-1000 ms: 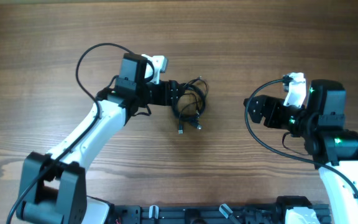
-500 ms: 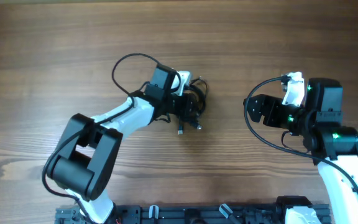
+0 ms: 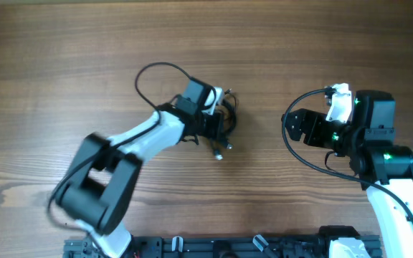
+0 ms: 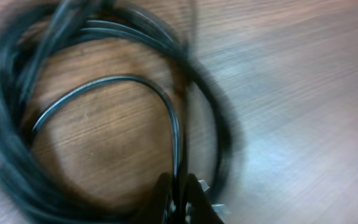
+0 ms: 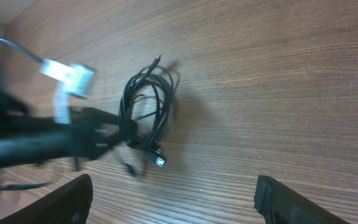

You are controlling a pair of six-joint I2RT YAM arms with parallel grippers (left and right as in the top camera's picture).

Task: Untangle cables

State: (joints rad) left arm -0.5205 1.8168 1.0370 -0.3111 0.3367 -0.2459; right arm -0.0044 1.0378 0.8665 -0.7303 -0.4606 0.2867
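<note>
The cables [image 3: 227, 117] lie as a small black coil on the wooden table, with a plug end [image 3: 219, 154] sticking out toward the front. My left gripper [image 3: 218, 127] sits at the coil's left side. In the left wrist view its fingertips [image 4: 179, 200] are shut on one thin strand of the cables [image 4: 123, 78], and the rest loops around it, blurred. My right gripper [image 3: 295, 127] hovers open well to the right of the coil, with nothing between its fingers. The right wrist view shows the cables [image 5: 153, 149] ahead of my right gripper [image 5: 176, 202], with the left gripper [image 5: 126, 129] at them.
The left arm's own thick black wire [image 3: 153, 72] arcs above its wrist. The right arm's wire [image 3: 300, 158] loops in front of the right gripper. Bare wooden table [image 3: 63, 57] surrounds the coil on all sides.
My left arm swung in over the coil and its gripper went from open to shut on a strand. The coil shifted slightly. The right arm stayed still.
</note>
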